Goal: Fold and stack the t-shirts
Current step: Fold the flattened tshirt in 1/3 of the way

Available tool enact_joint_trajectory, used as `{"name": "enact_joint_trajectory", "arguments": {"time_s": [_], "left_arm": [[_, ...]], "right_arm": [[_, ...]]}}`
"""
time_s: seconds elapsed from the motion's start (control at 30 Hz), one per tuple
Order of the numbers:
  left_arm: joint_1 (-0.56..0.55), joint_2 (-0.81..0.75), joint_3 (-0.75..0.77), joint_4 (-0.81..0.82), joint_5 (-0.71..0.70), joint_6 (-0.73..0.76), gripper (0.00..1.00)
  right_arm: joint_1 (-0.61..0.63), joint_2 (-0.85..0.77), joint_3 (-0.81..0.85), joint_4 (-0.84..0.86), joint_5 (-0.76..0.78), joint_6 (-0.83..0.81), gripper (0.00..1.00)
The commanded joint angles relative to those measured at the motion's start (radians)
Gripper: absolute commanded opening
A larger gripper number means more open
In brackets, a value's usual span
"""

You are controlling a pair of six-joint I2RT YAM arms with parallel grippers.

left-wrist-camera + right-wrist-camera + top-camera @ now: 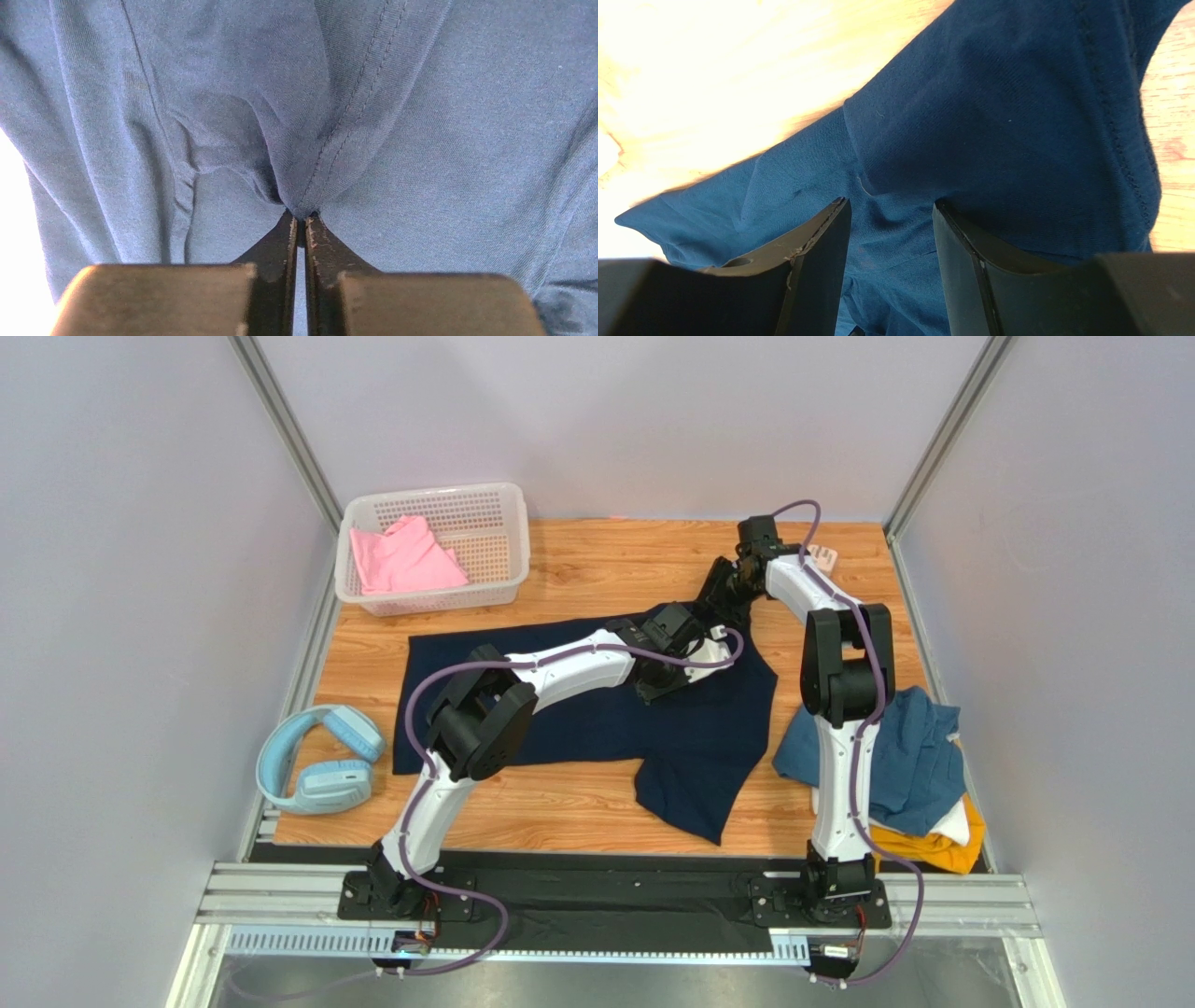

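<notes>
The navy t-shirt (589, 735) lies spread across the middle of the wooden table (561, 819). The left gripper (302, 220) is clamped on a seamed fold toward 1 o'clock. The right gripper (889, 217), fingers apart, straddles cloth at the shirt's far edge. A teal t-shirt (912, 756) tops a heap at 4 o'clock, and a pink t-shirt (404, 560) sits in the basket (477, 511) at 11 o'clock.

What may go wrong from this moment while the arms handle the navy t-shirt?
1. The left gripper pinches only a small fold of the navy t-shirt at its very tips; the cloth may slip out when lifted.
2. The right gripper stands open over the cloth; if the left pulls alone, the shirt may bunch.
</notes>
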Motion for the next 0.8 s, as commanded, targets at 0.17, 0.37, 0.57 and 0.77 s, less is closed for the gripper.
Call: {"name": "enact_joint_trajectory", "arguments": {"time_s": [0.17,0.37,0.57,0.77], "left_arm": [[0.003,-0.099,0.007,0.011,0.028,-0.027,0.00],[0.003,-0.177,0.016,-0.047,0.131,-0.085,0.00],[0.000,-0.237,0.010,-0.099,0.220,-0.121,0.00],[-0.009,-0.257,0.004,-0.197,0.356,-0.118,0.00]], "right_arm": [[0.001,0.007,-0.028,0.014,0.026,-0.028,0.52],[0.001,0.010,-0.028,0.011,0.030,-0.031,0.52],[-0.001,0.018,-0.030,0.009,0.034,-0.032,0.52],[-0.004,0.015,-0.032,0.003,0.037,-0.034,0.51]]}}
